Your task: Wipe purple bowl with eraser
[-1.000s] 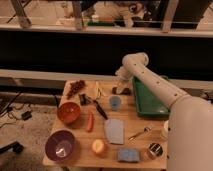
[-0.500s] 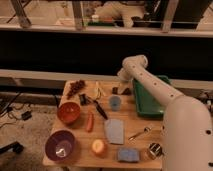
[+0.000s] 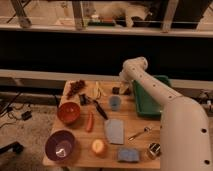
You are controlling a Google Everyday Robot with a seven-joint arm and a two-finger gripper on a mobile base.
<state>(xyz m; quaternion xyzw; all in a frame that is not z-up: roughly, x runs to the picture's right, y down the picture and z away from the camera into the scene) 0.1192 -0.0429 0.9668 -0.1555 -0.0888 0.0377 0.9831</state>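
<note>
**Operator:** Where is the hand (image 3: 123, 88)?

**Spotter:** Your hand hangs at the far edge of the wooden tabletop (image 3: 130, 122), just left of the green plastic tray (image 3: 150, 102). Its fingers are spread wide and grip nothing. The small flat black eraser (image 3: 116, 91) lies just beside it. I cannot tell whether they touch.

**Operator:** And the bowl?

**Spotter:** The wide round purple bowl (image 3: 61, 145) sits at the near left corner, close to both edges and well apart from your hand. The round orange-red bowl (image 3: 69, 113) stands just behind it. A long red-orange vegetable (image 3: 90, 121) lies to the right of that bowl.

**Operator:** Any room?

**Spotter:** You have bare wood between the small blue cup (image 3: 115, 103) and the tray. There is more between the grey-blue folded cloth (image 3: 114, 131) and the metal fork (image 3: 142, 132). The left half is crowded: a black-handled tool (image 3: 100, 109) lies slantwise between the orange-red bowl and the cup. A blue sponge (image 3: 128, 155) lies at the near edge, near the cloth.
</note>
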